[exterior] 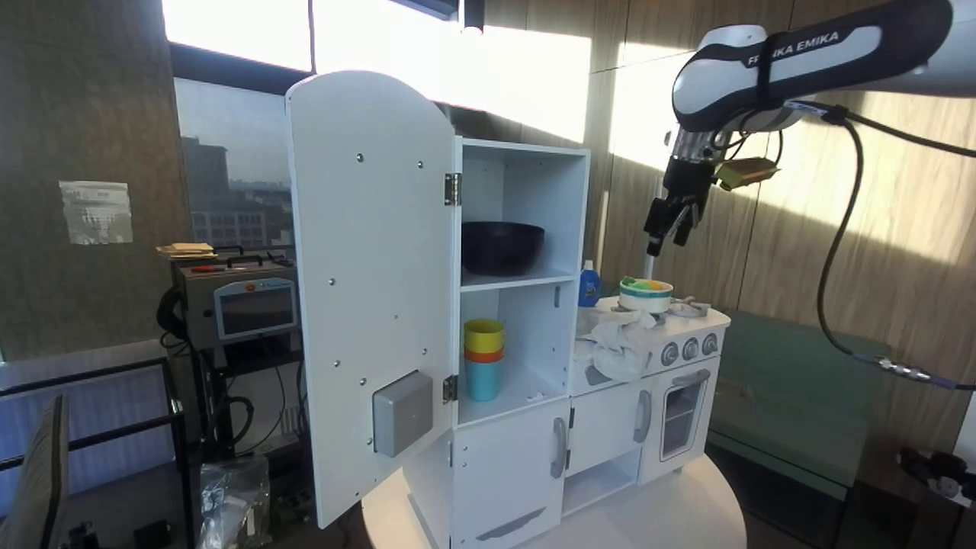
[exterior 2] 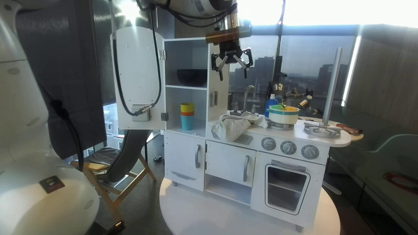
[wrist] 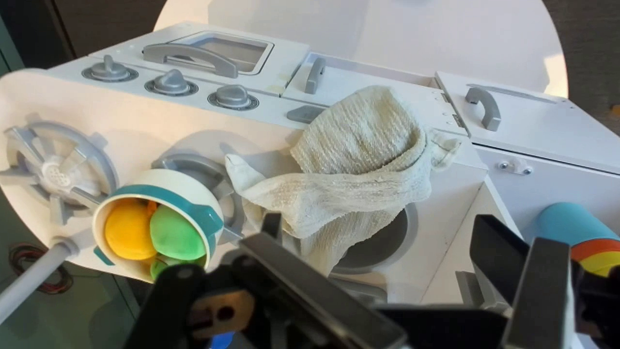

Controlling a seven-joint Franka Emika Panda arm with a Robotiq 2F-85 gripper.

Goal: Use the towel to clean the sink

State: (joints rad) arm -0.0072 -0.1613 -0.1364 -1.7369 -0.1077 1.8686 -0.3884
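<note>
My claw is spread, its fingers well apart, and hangs high above the toy sink. In the wrist view the dark round basin of the sink shows through the gap between my fingers. The task's piece, an off-white woven towel, lies crumpled across the sink and covers part of its basin; one bunched fold hangs over the counter edge in front of the sink. Towel and claw: well apart.

Behind the sink I record an upright gooseneck faucet. Beside the sink, toward the oven door, a white pot with a teal rim stands upright on the near burner. It holds a rounded yellow piece and a rounded green piece; kinds I cannot tell. Farther from the sink, same direction: the far burner, a metal pole just beside it. Toward the rear, between sink and pot: an upright blue bottle. Three grey knobs line the counter's front, outward from the sink.

Across the sink from the pot: a tall white cabinet, its door swung wide. Upper compartment holds a black bowl; lower one, stacked cups, yellow over orange over turquoise.
</note>
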